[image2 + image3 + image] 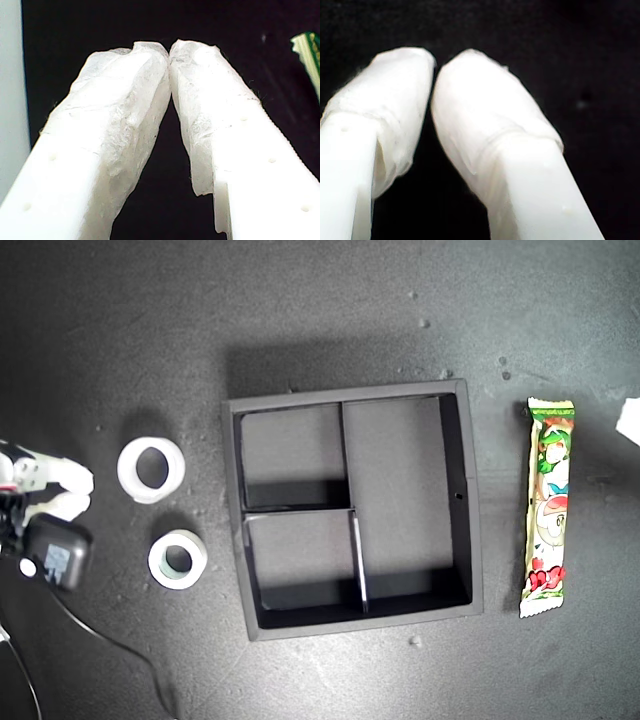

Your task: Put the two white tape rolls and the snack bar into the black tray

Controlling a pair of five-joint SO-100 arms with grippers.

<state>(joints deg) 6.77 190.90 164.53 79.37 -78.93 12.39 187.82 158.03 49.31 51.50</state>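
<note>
My first hand (pixel 169 50) is closed, tips touching, holding nothing; my second hand (pixel 434 67) likewise. The black tray (pixel 470 490) sits mid-desk, the two white tape rolls (pixel 151 469) (pixel 177 559) at the exterior view's left of it, the snack bar (pixel 547 508) at its right.

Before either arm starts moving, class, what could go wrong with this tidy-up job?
The glossy green-and-white snack bar lies flat, so a closed end effector may slip off it. The two white tape rolls lie close together, so grabbing one could nudge the other. The matte black tray's divider walls could catch a dropped item.
</note>
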